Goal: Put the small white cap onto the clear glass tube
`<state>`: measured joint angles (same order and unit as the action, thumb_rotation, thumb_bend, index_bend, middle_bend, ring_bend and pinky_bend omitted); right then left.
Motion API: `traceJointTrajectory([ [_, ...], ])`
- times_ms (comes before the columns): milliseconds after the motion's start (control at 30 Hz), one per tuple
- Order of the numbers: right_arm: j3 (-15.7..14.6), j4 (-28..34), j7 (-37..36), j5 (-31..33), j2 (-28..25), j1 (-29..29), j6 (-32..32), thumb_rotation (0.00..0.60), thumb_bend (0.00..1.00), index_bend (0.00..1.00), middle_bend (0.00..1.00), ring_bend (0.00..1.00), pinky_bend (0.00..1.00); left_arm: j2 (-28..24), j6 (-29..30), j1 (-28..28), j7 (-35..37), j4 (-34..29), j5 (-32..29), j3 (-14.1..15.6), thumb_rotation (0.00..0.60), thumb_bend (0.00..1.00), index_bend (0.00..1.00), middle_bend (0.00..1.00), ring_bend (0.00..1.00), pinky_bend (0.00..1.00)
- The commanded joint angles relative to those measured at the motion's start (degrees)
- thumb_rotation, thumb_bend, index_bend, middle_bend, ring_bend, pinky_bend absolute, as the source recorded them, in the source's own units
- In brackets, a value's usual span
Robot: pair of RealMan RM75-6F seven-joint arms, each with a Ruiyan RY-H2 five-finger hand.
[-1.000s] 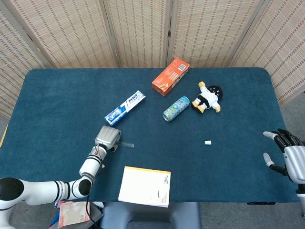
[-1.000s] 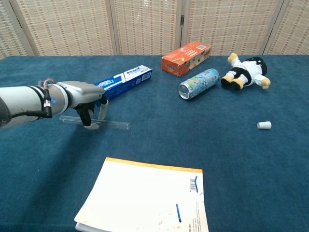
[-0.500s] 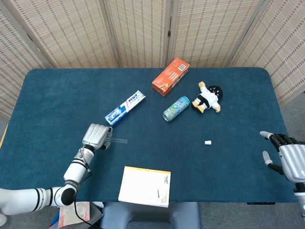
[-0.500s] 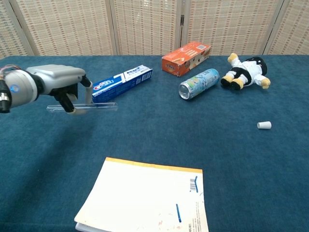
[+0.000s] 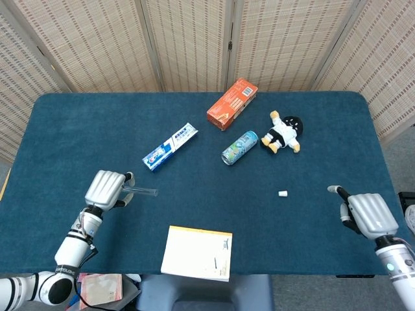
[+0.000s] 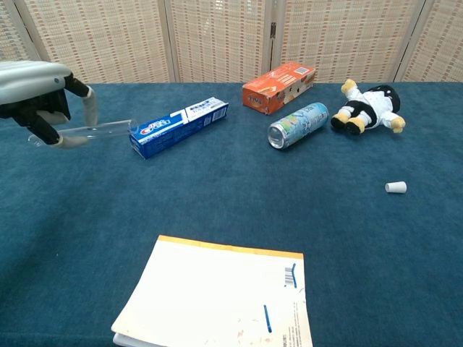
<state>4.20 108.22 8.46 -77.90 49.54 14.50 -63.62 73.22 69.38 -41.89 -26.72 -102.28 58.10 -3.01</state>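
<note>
Backdrop: woven folding screens (image 5: 194, 39) stand behind the far edge of the table.
Table: blue cloth (image 5: 84, 129) runs to every edge; its left half is mostly bare, and so is the strip along the right edge.
Middle clutter: toothpaste box (image 5: 170, 146), orange carton (image 5: 232, 103), drink can (image 5: 240, 148) lying on its side, and plush toy (image 5: 283, 133) sit grouped toward the far centre.
Near edge: notepad (image 5: 197, 253) lies at the front, overhanging the table lip.
Left hand: left hand (image 5: 106, 189) hangs over the front-left part of the table, fingers curled around the clear glass tube (image 6: 98, 129), which is lifted off the cloth and lies roughly level, its free end pointing to the right.
White cap: small white cap (image 5: 283, 193) rests alone on the cloth, right of centre, well apart from the tube and near nothing else.
Right hand: right hand (image 5: 367, 214) sits at the front-right corner, palm down, holding nothing; how far its fingers are spread I cannot tell.
</note>
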Motion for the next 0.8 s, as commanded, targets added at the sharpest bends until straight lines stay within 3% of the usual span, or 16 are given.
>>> traceJointTrajectory([
  [33, 0.3, -0.8, 0.5, 4.1, 1.2, 3.3, 5.2, 0.6, 0.78, 0.24, 0.9, 0.93, 0.87, -1.4, 0.8, 1.6, 1.5, -1.5, 2.1, 0.3, 0.6, 0.37, 0.56, 1.0, 0.96, 0.96],
  [333, 0.6, -6.6, 0.6, 11.8, 5.9, 10.2, 16.8, 0.6, 0.81, 0.24, 0.95, 0.98, 0.89, -2.5, 0.9, 3.7, 2.0, -2.9, 4.1, 0.2, 0.6, 0.37, 0.56, 1.0, 0.96, 0.96],
  [800, -0.3, -15.9, 1.4, 19.3, 14.1, 17.4, 26.2, 0.6, 0.81, 0.24, 0.96, 0.98, 0.89, -3.1, 0.4, 5.8, 1.2, -4.3, 6.6, 0.3, 0.6, 0.37, 0.56, 1.0, 0.96, 0.96],
])
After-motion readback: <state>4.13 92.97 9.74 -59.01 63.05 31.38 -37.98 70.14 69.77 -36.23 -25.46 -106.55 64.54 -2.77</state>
